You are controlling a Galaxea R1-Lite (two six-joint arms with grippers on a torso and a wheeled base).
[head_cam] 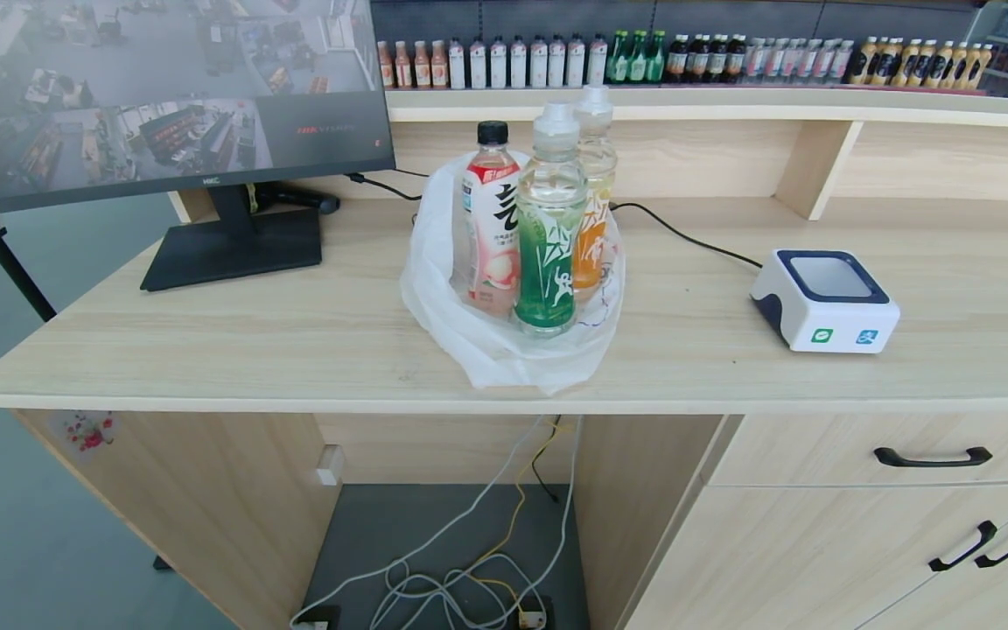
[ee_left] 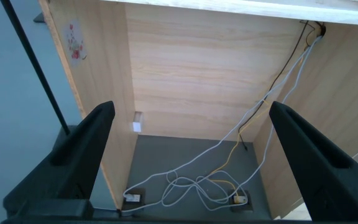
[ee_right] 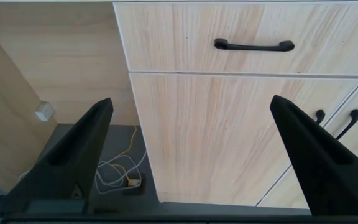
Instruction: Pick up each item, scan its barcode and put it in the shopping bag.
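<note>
A white plastic shopping bag [head_cam: 486,350] lies open at the middle of the wooden counter [head_cam: 294,341]. Three bottles stand upright in it: a pink-label bottle [head_cam: 491,223] with a black cap, a green-label bottle [head_cam: 549,223] in front, and an orange-label bottle [head_cam: 596,192] behind. The white and navy barcode scanner [head_cam: 823,300] sits to the right of the bag. My left gripper [ee_left: 188,134] is open below counter height, facing the desk's knee space. My right gripper [ee_right: 191,134] is open too, facing the drawer fronts [ee_right: 241,124].
A monitor [head_cam: 171,87] on a black stand occupies the counter's left. A raised shelf [head_cam: 731,109] runs along the back with rows of bottles behind it. Cables [ee_left: 216,180] lie on the floor under the desk. Drawers with black handles [head_cam: 933,457] are at lower right.
</note>
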